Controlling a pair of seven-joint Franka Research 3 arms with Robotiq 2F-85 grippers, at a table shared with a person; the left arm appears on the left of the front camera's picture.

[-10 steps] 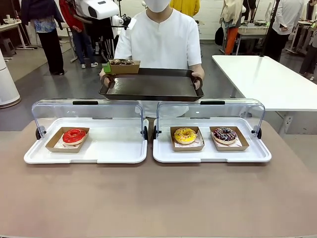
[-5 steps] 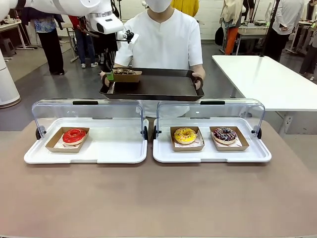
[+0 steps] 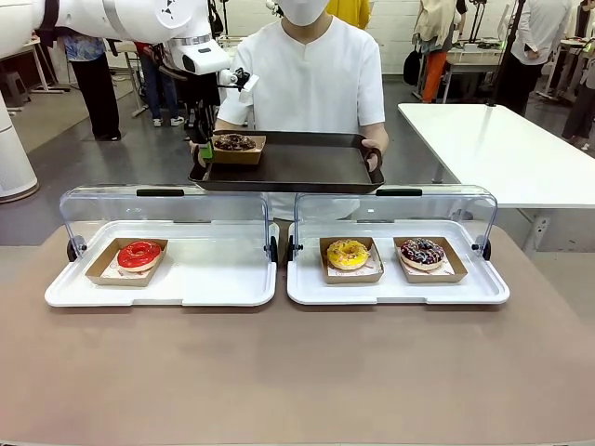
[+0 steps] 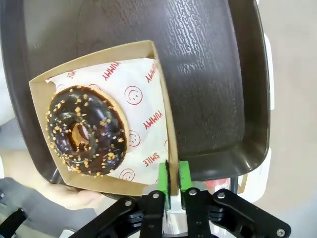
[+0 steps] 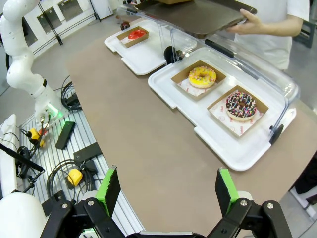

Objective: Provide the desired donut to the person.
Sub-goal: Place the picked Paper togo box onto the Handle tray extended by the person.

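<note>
The donut box [image 3: 237, 154] now rests lower, on the black tray [image 3: 307, 163].

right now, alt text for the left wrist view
A chocolate donut with nut crumbs sits in a paper-lined cardboard box on a dark tray. The left gripper has its green pads close together at the box's edge, and a person's hand grips the tray.

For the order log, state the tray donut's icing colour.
Dark brown donut, pale crumb topping; clearest in left wrist view.

Four donuts [image 3: 233, 141] [image 3: 139, 253] [image 3: 348, 253] [image 3: 422, 251], two cases [image 3: 65, 295] [image 3: 307, 295], one tray [image 3: 297, 163]
</note>
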